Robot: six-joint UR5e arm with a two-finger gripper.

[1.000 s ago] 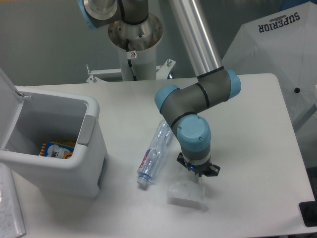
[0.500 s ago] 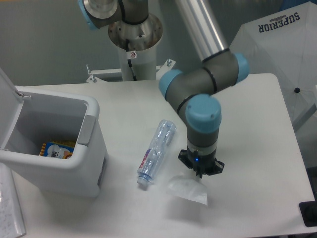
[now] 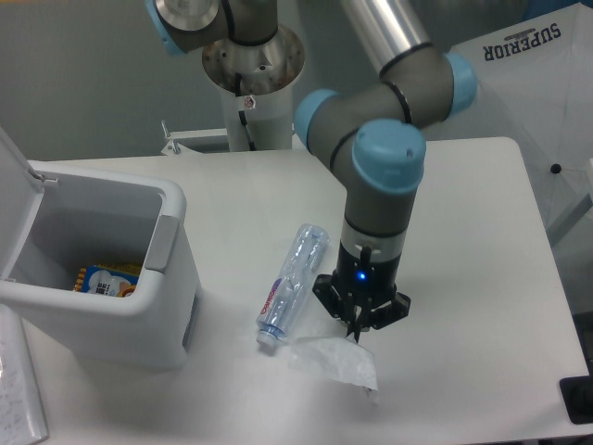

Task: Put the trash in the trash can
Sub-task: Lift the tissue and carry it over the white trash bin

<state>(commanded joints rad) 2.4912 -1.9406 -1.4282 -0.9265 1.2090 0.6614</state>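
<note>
The crushed clear bottle (image 3: 292,287) with a red-and-blue label lies on the white table, cap end toward the front. The crumpled translucent wrapper (image 3: 335,361) hangs from my gripper (image 3: 358,336), which points down at a tilt and is pinched shut on the wrapper's top edge, just right of the bottle. The wrapper's lower part is well above the table surface. The white trash can (image 3: 139,320) stands at the left with its lid (image 3: 14,199) swung open. A colourful packet (image 3: 107,280) lies inside it.
The robot's base column (image 3: 252,83) stands at the back of the table. A white fabric marked SUPERIOR (image 3: 523,83) sits beyond the right edge. A black object (image 3: 578,400) is at the front right corner. A sheet of paper (image 3: 17,394) lies at the front left.
The arm has straightened and risen, and the gripper has shifted slightly left. The wrapper has moved left with it and its top edge now hangs from the fingertips.
</note>
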